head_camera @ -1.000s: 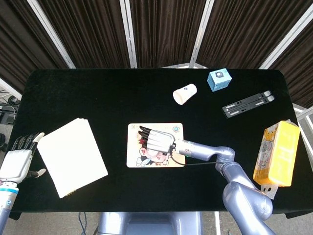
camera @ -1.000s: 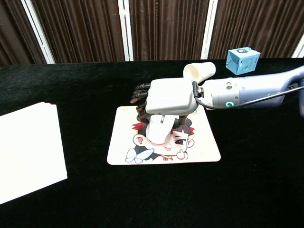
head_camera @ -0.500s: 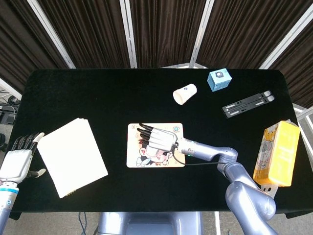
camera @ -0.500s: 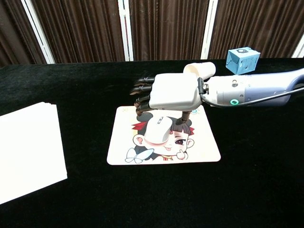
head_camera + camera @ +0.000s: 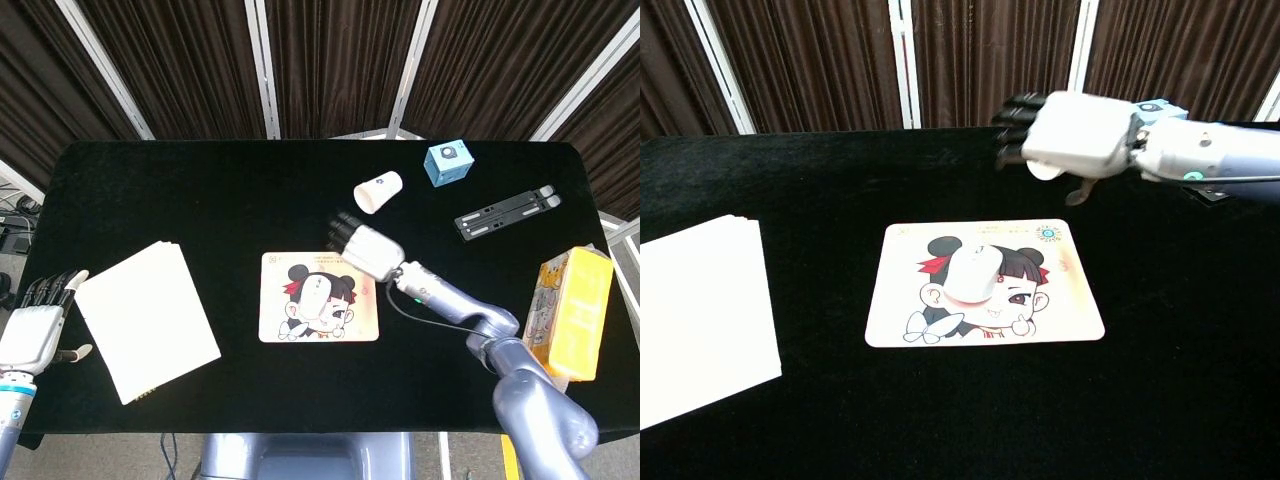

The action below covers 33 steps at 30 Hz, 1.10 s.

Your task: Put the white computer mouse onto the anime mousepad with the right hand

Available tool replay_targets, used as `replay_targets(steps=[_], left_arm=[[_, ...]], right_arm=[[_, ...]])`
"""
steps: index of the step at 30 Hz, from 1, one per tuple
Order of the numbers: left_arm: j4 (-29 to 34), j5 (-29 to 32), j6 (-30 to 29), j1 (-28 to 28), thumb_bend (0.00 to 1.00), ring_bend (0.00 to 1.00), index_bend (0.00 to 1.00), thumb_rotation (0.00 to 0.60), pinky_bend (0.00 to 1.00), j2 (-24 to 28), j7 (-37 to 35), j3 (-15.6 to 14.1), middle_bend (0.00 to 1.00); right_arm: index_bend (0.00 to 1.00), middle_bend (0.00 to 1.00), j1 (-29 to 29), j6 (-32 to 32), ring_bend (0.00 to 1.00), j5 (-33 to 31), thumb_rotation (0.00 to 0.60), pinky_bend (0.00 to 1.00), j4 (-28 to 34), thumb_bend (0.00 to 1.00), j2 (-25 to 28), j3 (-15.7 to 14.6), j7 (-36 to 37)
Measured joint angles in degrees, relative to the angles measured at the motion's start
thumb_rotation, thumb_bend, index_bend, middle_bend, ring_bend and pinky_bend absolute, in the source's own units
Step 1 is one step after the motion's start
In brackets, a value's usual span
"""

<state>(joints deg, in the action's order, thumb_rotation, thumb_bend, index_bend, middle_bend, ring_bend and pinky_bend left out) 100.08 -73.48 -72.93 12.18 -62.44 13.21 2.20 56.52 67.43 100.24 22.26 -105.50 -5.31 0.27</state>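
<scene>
I have pulled my right hand (image 5: 1075, 145) up and away toward two o'clock from the anime mousepad (image 5: 1070, 310); its fingers are released and hold nothing. The white computer mouse (image 5: 975, 274) now lies alone at the pad's centre, so I judge the placement done. My left hand (image 5: 35, 325) idles open at eight o'clock.

The light over my table (image 5: 200, 200) is even and bright, coming from above, and the black cloth soaks it up so I cast almost no shadow. The white paper stack (image 5: 695, 310) nearly blows out in the chest view. My right hand (image 5: 1075, 145) looks slightly soft there, the mousepad (image 5: 318, 310) print crisp. The head view keeps straight lines straight towards its edges
</scene>
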Motion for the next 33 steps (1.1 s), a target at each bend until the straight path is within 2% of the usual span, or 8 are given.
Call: replay_targets(steps=[6,11,16,22,25,28,33], left_arm=[[-0.38,-1.55,-0.77,-0.16,0.12,0.0,0.0,0.6,0.0,-0.2,-0.39,-0.21,0.0],[-0.85,-3.27,-1.95,-0.43,0.11,0.0,0.0,0.6,0.0,-0.53,-1.07,-0.36,0.0],[-1.74,-5.54,-3.45,-0.8,0.12,0.0,0.0,0.6,0.0,-0.99,-1.73,-0.63,0.0],[-3.5,-7.75,-5.08,-1.17,0.11,0.0,0.0,0.6,0.0,-1.6,-2.03,-0.91,0.0],[-4.28,-8.49,-5.92,-1.35,0.11,0.0,0.0,0.6,0.0,-2.0,-1.86,-0.89,0.0],[-4.89,-8.89,-6.52,-1.57,0.12,0.0,0.0,0.6,0.0,-2.42,-1.75,-0.87,0.0],[-5.26,-9.12,-6.96,-1.8,0.12,0.0,0.0,0.6,0.0,-2.68,-1.63,-0.85,0.0]], right_arm=[[0.2,0.08,-5.67,2.08,0.0,-6.07,0.6,0.0,11.35,0.13,4.74,4.41,-2.57],[0.15,0.01,-11.63,3.39,0.0,-12.92,0.6,0.0,26.23,0.12,9.81,7.66,-5.7],[0.11,0.0,-18.41,4.92,0.0,-20.04,0.6,0.0,43.63,0.12,16.2,9.43,-9.88],[0.05,0.0,-27.76,9.52,0.0,-25.63,0.6,0.0,61.29,0.13,24.68,9.06,-14.93],[0.01,0.0,-32.68,13.35,0.0,-26.82,0.6,0.0,66.7,0.14,28.18,7.82,-16.29],[0.0,0.0,-36.37,16.17,0.0,-27.26,0.6,0.0,70.19,0.14,30.94,6.18,-16.55],[0.0,0.0,-40.15,19.26,0.0,-26.62,0.6,0.0,72.54,0.14,33.25,4.39,-15.81]])
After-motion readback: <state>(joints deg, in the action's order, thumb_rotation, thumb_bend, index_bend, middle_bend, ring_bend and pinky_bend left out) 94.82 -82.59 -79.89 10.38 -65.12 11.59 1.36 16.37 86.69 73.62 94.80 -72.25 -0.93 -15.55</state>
